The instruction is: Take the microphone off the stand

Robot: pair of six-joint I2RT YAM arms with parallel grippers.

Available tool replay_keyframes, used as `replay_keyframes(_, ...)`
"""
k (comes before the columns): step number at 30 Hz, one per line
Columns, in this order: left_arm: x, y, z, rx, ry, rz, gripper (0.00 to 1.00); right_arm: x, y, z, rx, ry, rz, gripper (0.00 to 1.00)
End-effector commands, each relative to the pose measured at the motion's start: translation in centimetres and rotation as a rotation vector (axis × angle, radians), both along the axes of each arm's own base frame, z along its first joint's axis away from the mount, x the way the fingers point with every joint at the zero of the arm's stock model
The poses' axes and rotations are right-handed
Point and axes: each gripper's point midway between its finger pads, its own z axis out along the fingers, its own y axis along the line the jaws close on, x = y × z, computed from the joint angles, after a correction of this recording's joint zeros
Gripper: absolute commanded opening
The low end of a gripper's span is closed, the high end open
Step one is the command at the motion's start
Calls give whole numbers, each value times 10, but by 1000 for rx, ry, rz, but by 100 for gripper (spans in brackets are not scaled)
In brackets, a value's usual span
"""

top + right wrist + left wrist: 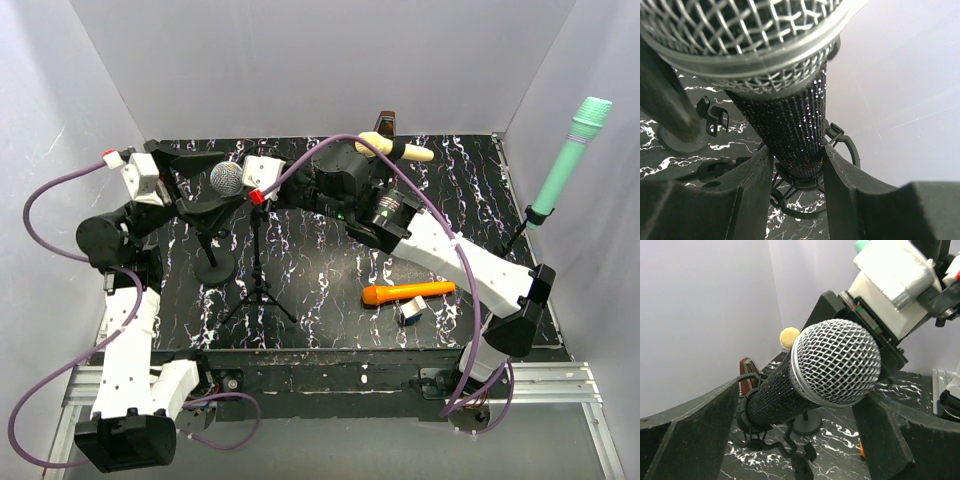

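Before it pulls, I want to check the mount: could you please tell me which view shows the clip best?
The left wrist view: it shows the clip from the side, ringing the mic body. The right wrist view shows only parts of it behind the right gripper; in the top view I cannot make it out.

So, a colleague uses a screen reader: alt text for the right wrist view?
Close-up of a glittery black microphone, silver mesh head at top, held in the right gripper, its base seated in a stand clip.
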Motion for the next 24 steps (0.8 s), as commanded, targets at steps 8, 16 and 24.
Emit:
replay_keyframes(8, -37, -22, 7, 77, -104, -156, 60, 0, 5, -3, 21, 12, -12, 1)
replay_keyframes(16, -54, -24, 26, 73, -160, -167, 27, 3, 12, -21, 2, 38, -13, 15)
replay_keyframes(24, -66, -25, 18, 72, -160, -175, 0, 12, -4, -28, 13, 46, -90, 61)
